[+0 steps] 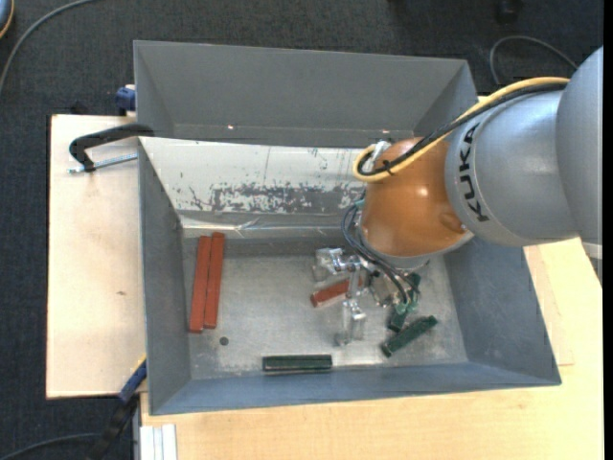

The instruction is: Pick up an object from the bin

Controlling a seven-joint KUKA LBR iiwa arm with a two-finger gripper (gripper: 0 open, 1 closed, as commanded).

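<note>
My gripper (343,291) is low in the right half of the bin, under the orange wrist cover. It stands open, with one metal finger (331,260) toward the back and the other toward the front. A small red block (329,295) lies on the floor between them, apart from both. Just right of the gripper lies a dark green angled piece (410,332), with another small green bit (405,307) above it.
Two long red bars (206,282) lie side by side at the left of the bin floor. A dark green flat bar (297,362) rests along the front wall. The arm and its cover hang over the bin's back right.
</note>
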